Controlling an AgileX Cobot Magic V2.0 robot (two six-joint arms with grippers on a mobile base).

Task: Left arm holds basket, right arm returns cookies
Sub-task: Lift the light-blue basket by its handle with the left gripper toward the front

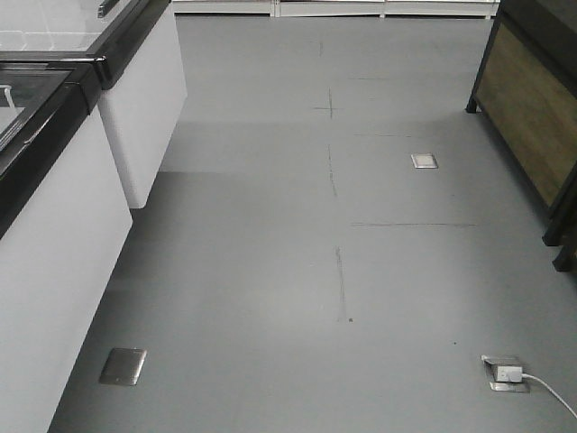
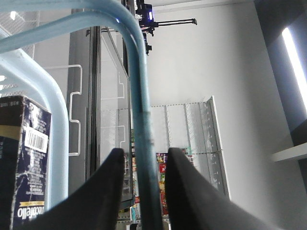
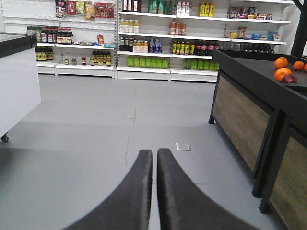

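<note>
Black wedge fingers of the left gripper [image 2: 146, 152] fill the bottom of the left wrist view, standing part-way apart with 1 hoop handle [image 2: 142, 96] of the pale blue basket [image 2: 60, 120] running straight up between them. Slivers of background show on either side of the hoop near the tips, so I cannot tell whether the pads pinch it. The navy cookie box [image 2: 21, 163] sits at the lower left edge of that view, just beside the basket's paler second hoop and cut off by the frame. Its long axis runs up the picture, its white barcode [image 2: 37, 140] is toward the upper end, and its printing is upright. How it rests in the basket is hidden. The right gripper [image 3: 154, 152] has its 2 fingers drawn together to a hairline gap, with nothing between them, pointing down an aisle toward stocked shelves [image 3: 158, 43]. The grey floor [image 1: 297, 271] lies wide between white freezer cabinets [image 1: 54, 271] on the left and a dark wood-panelled stand [image 1: 532, 117] on the right that carries oranges [image 3: 283, 72]. A white plug [image 1: 507, 372] with its cable lies low at the right edge
</note>
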